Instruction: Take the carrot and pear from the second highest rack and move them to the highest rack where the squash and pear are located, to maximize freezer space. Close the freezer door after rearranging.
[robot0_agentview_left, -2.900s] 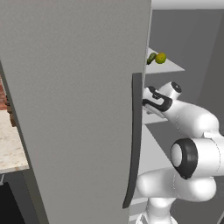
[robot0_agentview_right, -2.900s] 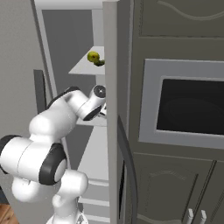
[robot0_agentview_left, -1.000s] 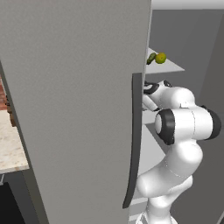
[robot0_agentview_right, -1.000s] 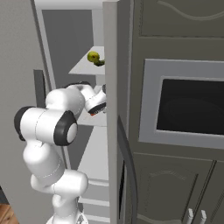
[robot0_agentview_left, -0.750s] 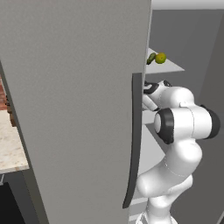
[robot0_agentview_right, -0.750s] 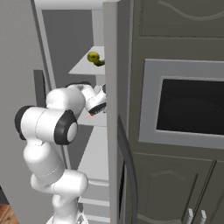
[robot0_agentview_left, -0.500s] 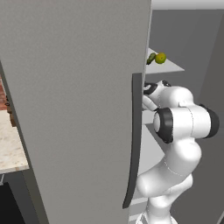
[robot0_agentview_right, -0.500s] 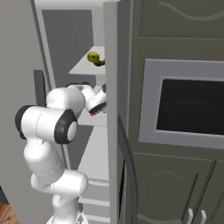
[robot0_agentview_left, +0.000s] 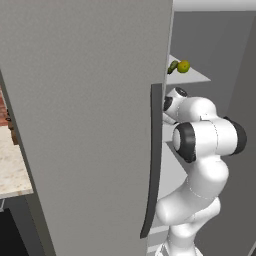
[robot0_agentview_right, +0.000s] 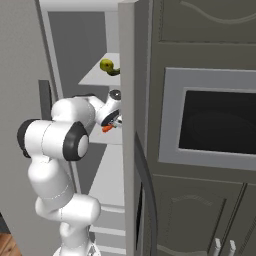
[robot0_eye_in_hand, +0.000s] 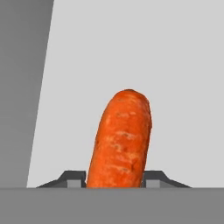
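In the hand view the orange carrot (robot0_eye_in_hand: 120, 140) lies on the light-grey second highest rack (robot0_eye_in_hand: 175, 87), pointing away from the camera. My gripper (robot0_eye_in_hand: 114, 177) has a fingertip pressed against each side of its near end. From the right base view, the gripper (robot0_agentview_right: 113, 123) reaches into the freezer, with the carrot (robot0_agentview_right: 107, 128) a small orange spot at its tip. One shelf up, the highest rack (robot0_agentview_right: 92, 77) carries a yellow-green pear (robot0_agentview_right: 105, 64) and the dark green squash (robot0_agentview_right: 114, 72). The pear of the second highest rack is hidden. The freezer door (robot0_agentview_left: 85, 125) stands open.
The open door's dark handle (robot0_agentview_left: 152, 160) hangs close to my arm's left side. To the right, the other grey door (robot0_agentview_right: 127, 125) borders the opening, with a built-in oven (robot0_agentview_right: 215, 120) in dark cabinets beyond. A stone counter (robot0_agentview_left: 12, 165) lies far left.
The fingers have closed in from wide apart onto the carrot's sides. The arm has changed pose, but the produce on the top shelf has hardly moved.
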